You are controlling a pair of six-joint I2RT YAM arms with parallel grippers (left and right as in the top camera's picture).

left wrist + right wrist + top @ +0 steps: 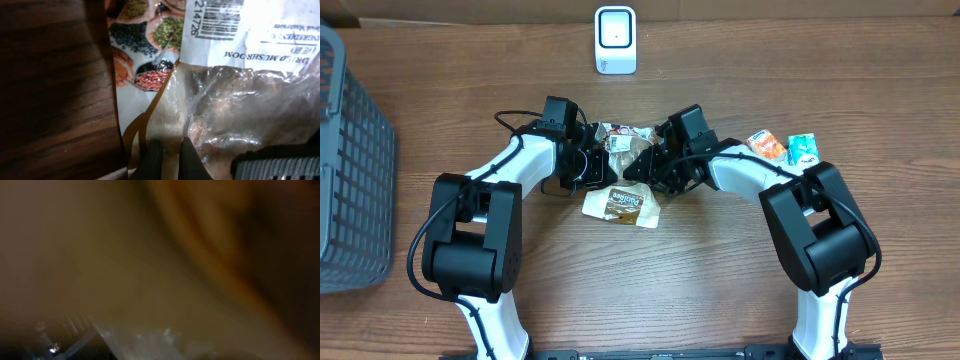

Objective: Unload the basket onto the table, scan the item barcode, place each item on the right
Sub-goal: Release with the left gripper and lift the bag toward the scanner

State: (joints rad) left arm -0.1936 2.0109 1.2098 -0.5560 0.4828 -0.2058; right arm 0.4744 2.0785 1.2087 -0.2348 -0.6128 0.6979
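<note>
Table (720,290) – brown wood grain. Scanner (615,38) white w/ dark-outlined window. Basket (350,160) grey, grid pattern. Arms (470,215) black & white. Mushroom bag (240,100): clear plastic, white label (280,30) w/ black barcode (217,17) stripes + black txt; printed pics of green, black, red grains. Bag's near end — brown, cream edge. Orange packet (766,146); teal & white packet (803,150).

We note bench (720,300): brown wood, grain showing, low sheen; mushroom packet (240,100): clear crinkled plastic film, glossy; label (250,30): white, paper-like, matt; scanner (615,40), far: smooth white plastic; basket (350,170), left: grey plastic lattice; packet's near end: cream with brown panel.
</note>
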